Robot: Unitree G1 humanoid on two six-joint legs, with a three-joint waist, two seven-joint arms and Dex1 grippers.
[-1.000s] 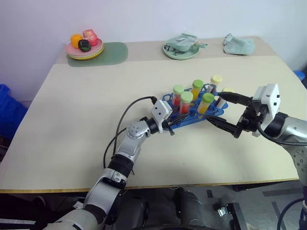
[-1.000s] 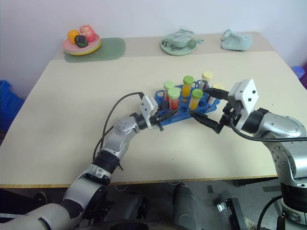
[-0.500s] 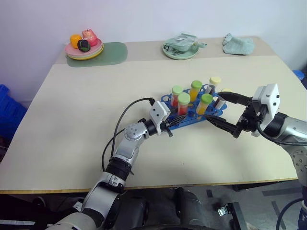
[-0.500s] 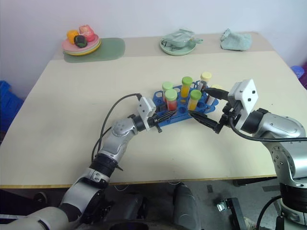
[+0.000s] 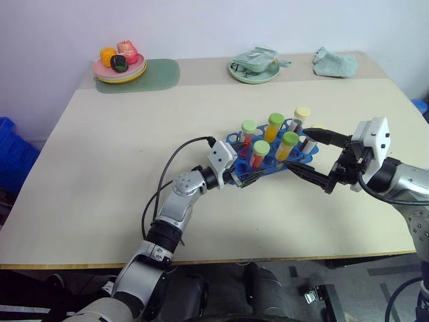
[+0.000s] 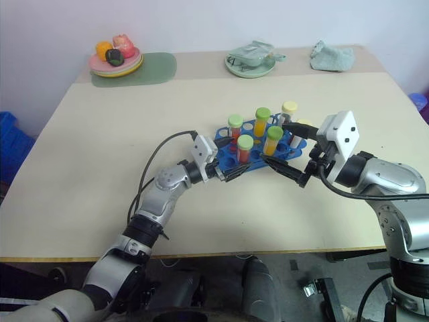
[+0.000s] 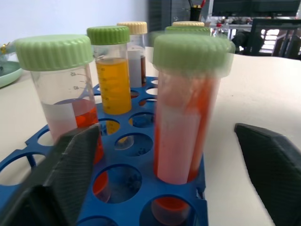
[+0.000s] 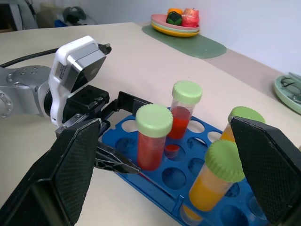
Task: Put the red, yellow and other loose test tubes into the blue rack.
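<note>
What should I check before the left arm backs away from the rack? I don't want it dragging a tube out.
1. Left gripper open, fingers either side of the red tube: ok.
2. Red tube seated in the blue rack: ok, though it seems to lean slightly.
3. Other tubes upright in the rack: ok.
4. Right gripper open, holding nothing: ok.
5. Loose tubes left on the table: ok, none seen.
</note>
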